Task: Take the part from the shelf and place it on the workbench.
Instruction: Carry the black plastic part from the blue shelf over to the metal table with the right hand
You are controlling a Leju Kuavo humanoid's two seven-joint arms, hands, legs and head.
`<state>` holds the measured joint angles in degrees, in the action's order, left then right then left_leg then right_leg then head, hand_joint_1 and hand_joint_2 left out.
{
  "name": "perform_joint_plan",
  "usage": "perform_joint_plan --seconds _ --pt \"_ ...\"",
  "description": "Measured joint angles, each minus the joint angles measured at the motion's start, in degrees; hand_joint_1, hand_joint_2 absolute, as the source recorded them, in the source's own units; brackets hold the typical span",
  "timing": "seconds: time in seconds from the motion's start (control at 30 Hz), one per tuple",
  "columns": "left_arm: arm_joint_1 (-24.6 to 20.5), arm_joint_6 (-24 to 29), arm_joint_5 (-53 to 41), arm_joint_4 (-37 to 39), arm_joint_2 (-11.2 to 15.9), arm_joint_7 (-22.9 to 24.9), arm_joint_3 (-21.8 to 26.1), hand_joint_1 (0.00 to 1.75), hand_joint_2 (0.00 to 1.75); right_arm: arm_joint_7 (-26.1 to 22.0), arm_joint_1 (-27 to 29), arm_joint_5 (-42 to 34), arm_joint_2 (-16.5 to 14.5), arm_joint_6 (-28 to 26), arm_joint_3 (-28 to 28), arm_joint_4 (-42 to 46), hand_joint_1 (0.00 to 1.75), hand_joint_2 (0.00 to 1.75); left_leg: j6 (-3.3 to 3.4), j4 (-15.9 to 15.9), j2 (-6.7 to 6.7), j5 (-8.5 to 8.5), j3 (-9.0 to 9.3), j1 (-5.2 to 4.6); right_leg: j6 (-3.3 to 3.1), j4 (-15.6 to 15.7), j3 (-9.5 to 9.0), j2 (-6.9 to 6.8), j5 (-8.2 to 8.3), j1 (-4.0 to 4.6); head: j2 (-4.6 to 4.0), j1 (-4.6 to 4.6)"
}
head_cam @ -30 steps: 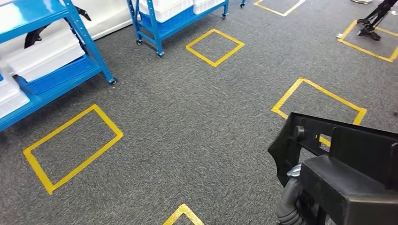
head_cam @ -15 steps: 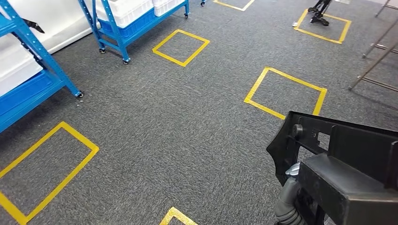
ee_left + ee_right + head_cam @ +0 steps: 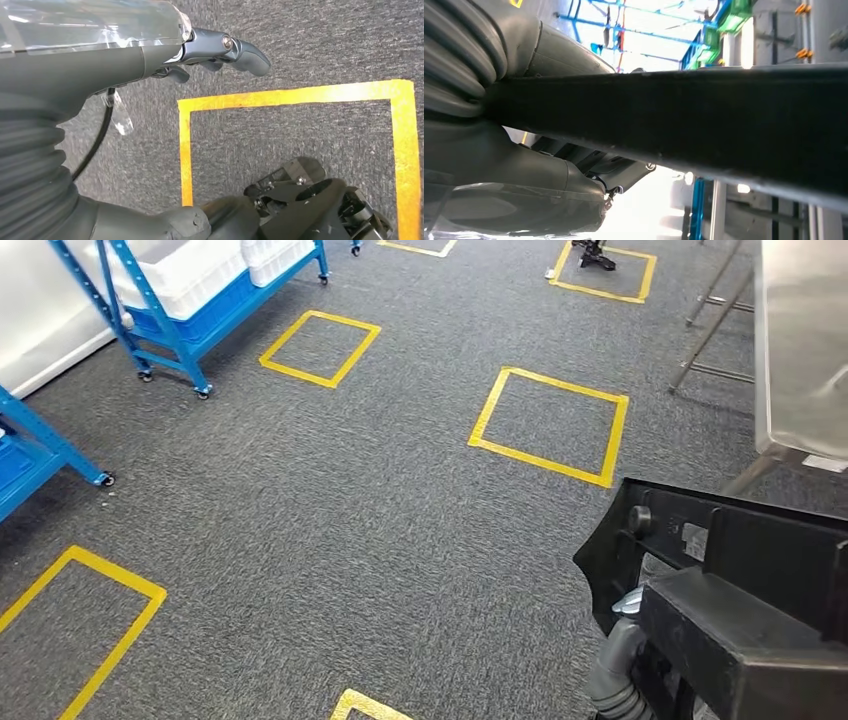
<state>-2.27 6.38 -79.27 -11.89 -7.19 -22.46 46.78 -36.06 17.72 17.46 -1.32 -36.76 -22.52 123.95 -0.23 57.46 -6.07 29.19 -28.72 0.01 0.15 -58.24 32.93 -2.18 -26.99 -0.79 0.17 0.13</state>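
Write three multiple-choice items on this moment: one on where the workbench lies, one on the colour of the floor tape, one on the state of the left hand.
1. Where does the metal workbench lie in the head view?
A. upper right
B. lower left
C. centre

2. What colour are the tape squares on the carpet?
A. red
B. yellow
C. white

3. What is the left hand doing?
A. holding the black part
B. holding a white bin
C. holding nothing

Key: 1 A, its steel top and legs stand at the upper right edge. 2 B, every outline is yellow. 3 C, its fingers hang over bare carpet; the black part is in the right hand.
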Motion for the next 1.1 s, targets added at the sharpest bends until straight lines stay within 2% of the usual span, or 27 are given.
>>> perform_joint_plan --seconds 0.07,0.1,0.17,0.2,0.23,0.27,0.3,0.33,0.37,0.4,0.43,0.47,0.5,0.53,0.57,0.63,0.67,0.7,0.73,0.77,0.8,0.87,0.9,0.93,1.0,1.03,1.1 --pt "-0.1 -0.1 -0.3 0.0 0.0 0.4 -0.2 0.00 1.75 0.2 0.1 0.3 0.0 0.0 0.0 0.0 1.75 1.75 -0.51 3.0 2.56 2.32 -1.13 0.32 -0.75 0.3 -0.02 1.16 0.31 -0.22 0.00 -0.12" --pt "0.0 -0.1 -0.4 0.0 0.0 0.6 -0.3 0.00 1.75 0.3 0.2 0.4 0.0 0.0 0.0 0.0 1.75 1.75 -0.63 6.2 4.16 4.26 -2.54 0.42 -1.01 0.4 0.04 1.70 0.40 -0.19 0.00 -0.19" --pt "0.3 0.0 -0.7 0.0 0.0 0.9 -0.5 0.00 1.75 0.6 0.2 0.5 0.0 -0.1 0.0 -0.2 1.75 1.75 -0.62 13.9 5.45 7.64 -6.03 0.45 -1.34 0.3 0.19 3.11 0.48 0.05 0.00 -0.26" --pt "0.4 0.1 -0.8 0.0 0.0 0.9 -0.6 0.00 1.75 0.6 0.2 0.5 0.0 -0.2 0.0 -0.3 1.75 1.75 -0.56 16.2 5.59 8.04 -7.14 0.45 -1.40 0.2 0.22 3.90 0.49 0.18 0.00 -0.26" --pt "0.5 0.2 -0.9 0.0 0.0 0.8 -0.7 0.00 1.75 0.7 0.2 0.5 0.0 -0.3 0.0 -0.4 1.75 1.75 -0.43 16.3 5.69 7.21 -7.28 0.45 -1.41 0.1 0.22 4.77 0.50 0.28 0.00 -0.26" --pt "0.5 0.3 -1.0 0.0 0.0 0.6 -0.8 0.00 1.75 0.7 0.2 0.5 0.0 -0.4 0.0 -0.4 1.75 1.75 -0.24 14.0 5.97 5.34 -6.40 0.45 -1.40 0.0 0.22 5.63 0.48 0.33 0.00 -0.26" --pt "0.6 0.5 -1.1 0.0 0.0 0.3 -0.9 0.00 1.75 0.7 0.3 0.4 0.0 -0.6 0.0 -0.5 1.75 1.75 -0.02 10.3 6.66 3.01 -4.88 0.46 -1.36 -0.2 0.22 6.44 0.46 0.34 -0.01 -0.27" --pt "0.6 0.6 -1.3 0.0 0.0 0.0 -1.0 0.00 1.75 0.6 0.2 0.3 0.0 -0.7 0.0 -0.5 1.75 1.75 0.22 6.5 8.06 1.25 -3.32 0.49 -1.24 -0.4 0.30 7.20 0.44 0.40 -0.01 -0.26" --pt "0.6 0.7 -1.5 0.0 0.0 -0.3 -1.1 0.00 1.75 0.6 0.2 0.2 0.0 -0.8 0.0 -0.5 1.75 1.75 0.41 3.5 9.28 0.13 -2.16 0.52 -1.02 -0.5 0.47 7.92 0.47 0.40 -0.01 -0.22" --pt "0.6 0.9 -1.7 0.0 0.0 -0.5 -1.2 0.00 1.75 0.5 0.2 0.0 0.0 -0.8 0.0 -0.6 1.75 1.75 0.56 1.8 10.17 -0.26 -1.56 0.49 -0.74 -0.6 0.70 8.53 0.56 0.34 -0.01 -0.20" --pt "0.6 1.1 -2.0 0.0 0.0 -0.6 -1.4 0.00 1.75 0.4 0.2 -0.3 0.0 -0.7 0.0 -0.6 1.75 1.75 0.72 1.3 10.48 -0.13 -1.38 0.39 -0.35 -0.6 0.94 9.19 0.73 0.23 0.00 -0.18" --pt "0.5 1.2 -2.3 0.0 0.0 -0.6 -1.6 0.00 1.75 0.2 0.3 -0.5 0.0 -0.7 0.0 -0.6 1.75 1.75 0.94 1.0 9.89 -0.31 -1.31 0.31 0.09 -0.5 1.15 9.88 0.97 0.12 0.00 -0.16" --pt "0.5 1.4 -2.4 0.0 -0.1 -0.5 -1.8 0.00 1.75 0.0 0.4 -0.7 0.0 -0.7 0.1 -0.7 1.75 1.75 1.28 0.7 9.16 -0.59 -1.17 0.35 0.39 -0.5 1.29 9.85 1.02 0.03 0.00 -0.15" --pt "0.4 1.5 -2.6 0.0 -0.1 -0.4 -2.1 0.00 1.75 -0.1 0.4 -0.8 0.0 -0.7 0.1 -0.7 1.75 1.75 1.70 0.3 8.40 -0.91 -1.00 0.40 0.66 -1.1 1.65 8.77 0.57 0.12 0.00 -0.07" --pt "0.5 1.7 -2.7 0.0 -0.2 -0.3 -2.2 0.00 1.75 -0.3 0.3 -0.9 0.0 -0.6 0.2 -0.7 1.75 1.75 2.10 -0.1 7.59 -1.22 -0.92 0.49 0.89 -2.6 2.42 7.10 -0.52 0.24 0.00 0.09" --pt "0.7 2.0 -2.9 0.0 -0.3 0.0 -2.4 0.00 1.75 -0.6 0.2 -1.1 0.0 -0.4 0.4 -0.8 1.75 1.75 2.59 -0.5 5.94 -1.43 -0.98 0.40 1.30 -9.0 5.44 3.59 -4.28 0.29 0.00 0.40" --pt "0.7 2.2 -3.0 0.0 -0.3 0.2 -2.5 0.00 1.75 -0.7 0.2 -1.2 0.0 -0.3 0.5 -0.9 1.75 1.75 2.66 -0.4 5.07 -1.40 -1.08 0.31 1.52 -12.6 7.14 3.00 -5.93 0.16 0.00 0.47" --pt "0.8 2.4 -3.0 0.0 -0.3 0.2 -2.5 0.00 1.75 -0.9 0.2 -1.3 0.0 -0.2 0.7 -1.0 1.75 1.75 2.66 -0.4 4.20 -1.36 -1.15 0.25 1.70 -15.1 8.29 2.72 -6.73 0.02 0.00 0.47" --pt "0.9 2.5 -3.0 0.0 -0.3 0.2 -2.5 0.00 1.75 -1.0 0.2 -1.5 0.0 -0.2 0.8 -1.0 1.75 1.75 2.61 -0.4 3.36 -1.31 -1.18 0.23 1.84 -15.7 8.43 2.52 -6.46 -0.10 0.00 0.47" --pt "0.9 2.7 -3.0 0.0 -0.3 0.2 -2.5 0.00 1.75 -1.1 0.2 -1.5 0.0 -0.2 0.9 -1.0 1.75 1.75 2.51 -0.4 2.58 -1.23 -1.15 0.22 1.92 -13.9 7.32 2.20 -5.16 -0.19 0.00 0.47" --pt "0.8 3.0 -2.9 0.0 -0.3 0.2 -2.5 0.00 1.75 -1.1 0.2 -1.6 0.0 -0.2 1.0 -1.0 1.75 1.75 2.34 -0.3 1.89 -1.11 -1.03 0.22 1.95 -10.3 5.19 1.48 -3.30 -0.24 0.00 0.48" --pt "0.8 3.7 -2.5 0.0 -0.4 -0.1 -2.4 0.00 1.75 -1.2 0.2 -1.6 0.0 -0.2 1.2 -1.0 1.75 1.75 1.77 -0.2 0.76 -0.71 -0.73 -0.04 1.53 -2.8 0.89 -1.18 -0.84 0.02 -0.01 0.46" --pt "0.8 4.0 -2.0 0.0 -0.4 -0.2 -2.4 0.00 1.75 -1.2 0.2 -1.6 0.0 -0.2 1.2 -1.0 1.75 1.75 1.46 -0.1 0.29 -0.51 -0.56 -0.20 1.16 -0.8 -0.21 -1.99 -0.46 0.24 -0.01 0.40" --pt "0.7 4.3 -1.5 0.0 -0.4 -0.5 -2.3 0.00 1.75 -1.3 0.2 -1.6 0.0 -0.3 1.3 -1.0 1.75 1.75 1.17 0.0 -0.19 -0.36 -0.40 -0.34 0.76 -0.1 -0.50 -2.26 -0.55 0.46 -0.01 0.34" --pt "0.5 4.7 -0.4 0.0 -0.4 -0.9 -2.0 0.00 1.75 -1.3 0.4 -1.6 0.0 -0.6 1.4 -0.9 1.75 1.75 0.63 0.1 -0.96 -0.01 -0.11 -0.29 0.01 0.0 -0.38 -0.81 -0.34 0.48 0.00 0.26" --pt "0.4 4.8 0.0 0.0 -0.4 -1.1 -1.8 0.00 1.75 -1.3 0.6 -1.5 0.0 -0.7 1.4 -0.9 1.75 1.75 0.33 0.6 -0.25 0.55 -0.18 -0.16 -0.34 0.2 -0.39 -0.16 -0.22 0.34 0.00 0.19" --pt "0.4 5.1 0.4 0.0 -0.4 -1.5 -1.4 0.00 1.75 -1.3 0.7 -1.5 0.0 -1.0 1.5 -0.7 1.75 1.75 -0.16 4.7 2.81 3.30 -1.76 0.16 -1.01 0.4 -0.48 1.12 0.03 0.05 0.00 -0.05"
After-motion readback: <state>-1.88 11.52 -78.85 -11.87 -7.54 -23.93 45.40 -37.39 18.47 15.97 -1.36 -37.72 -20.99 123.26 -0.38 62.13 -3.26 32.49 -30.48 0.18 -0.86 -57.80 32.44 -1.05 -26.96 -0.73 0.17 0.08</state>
